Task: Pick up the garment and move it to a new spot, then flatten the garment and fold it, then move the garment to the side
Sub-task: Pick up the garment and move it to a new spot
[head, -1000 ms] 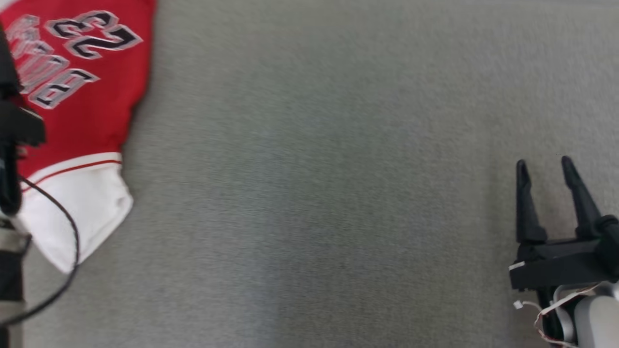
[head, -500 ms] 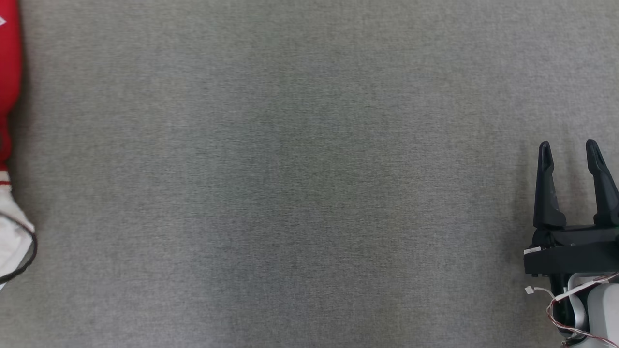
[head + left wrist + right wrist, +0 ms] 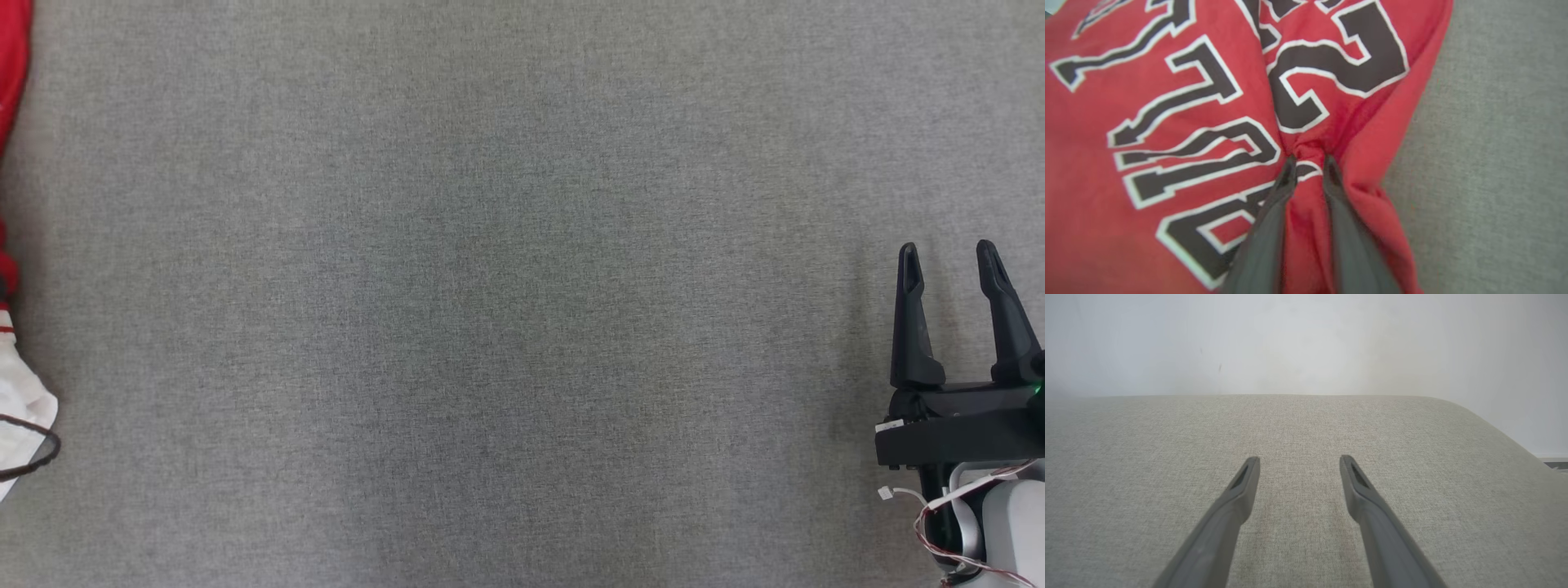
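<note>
Left wrist view, left gripper [image 3: 1308, 165] pinching a bunched fold of red jersey [image 3: 1167, 102] mid-frame, head view, red jersey at far left edge, right gripper [image 3: 947, 247] spread, empty, lower right

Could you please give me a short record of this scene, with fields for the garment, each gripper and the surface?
surface: grey fabric surface, woven
garment: red jersey with black, white-edged lettering, on that surface
left arm: left gripper pinching a bunched fold of the red jersey
right arm: right gripper open, holding nothing
background: pale wall beyond the surface's far edge
</note>
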Robot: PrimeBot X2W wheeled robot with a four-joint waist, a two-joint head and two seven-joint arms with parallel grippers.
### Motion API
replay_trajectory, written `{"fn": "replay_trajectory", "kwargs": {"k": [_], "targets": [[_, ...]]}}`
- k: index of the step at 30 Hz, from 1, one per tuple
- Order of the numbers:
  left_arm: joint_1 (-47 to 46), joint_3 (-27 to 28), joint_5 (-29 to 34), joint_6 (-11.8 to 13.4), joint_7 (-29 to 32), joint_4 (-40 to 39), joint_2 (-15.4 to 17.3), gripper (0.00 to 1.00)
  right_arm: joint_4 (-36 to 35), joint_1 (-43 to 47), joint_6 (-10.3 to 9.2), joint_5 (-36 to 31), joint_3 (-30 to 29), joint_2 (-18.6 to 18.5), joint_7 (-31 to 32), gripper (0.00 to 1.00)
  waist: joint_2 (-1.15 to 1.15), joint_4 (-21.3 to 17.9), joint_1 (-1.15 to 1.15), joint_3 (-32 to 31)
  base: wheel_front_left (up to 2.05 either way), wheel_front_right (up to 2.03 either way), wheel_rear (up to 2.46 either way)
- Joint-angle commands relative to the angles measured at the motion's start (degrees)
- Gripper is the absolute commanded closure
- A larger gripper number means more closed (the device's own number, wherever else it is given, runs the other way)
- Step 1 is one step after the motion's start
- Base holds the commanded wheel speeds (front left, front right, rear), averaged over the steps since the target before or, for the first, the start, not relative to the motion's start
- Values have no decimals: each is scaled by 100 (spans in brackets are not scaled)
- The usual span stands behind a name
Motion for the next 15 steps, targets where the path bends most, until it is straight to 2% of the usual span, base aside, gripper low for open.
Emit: {"fn": "replay_trajectory", "kwargs": {"k": [1, 5, 11, 15], "targets": [[139, -88, 49, 8, 117, 115, -42, 100, -10, -24, -12, -41, 4, -7, 11, 0, 0, -20, 1, -62, 0, 0, 0], [51, -146, 103, 38, -112, -36, -65, 100, -14, 11, -12, -39, -15, -14, 27, 0, 0, -18, 1, -151, 0, 0, 0], [-84, -232, 300, 146, -959, -328, 55, 100, 40, 78, -12, -39, 11, 38, 7, 0, 0, 13, 1, -446, 0, 0, 0], [-209, -315, 415, 115, -1502, -495, 67, 100, 145, 146, -12, -41, 45, 103, -27, 0, 0, 47, 1, -721, 0, 0, 0]]}}
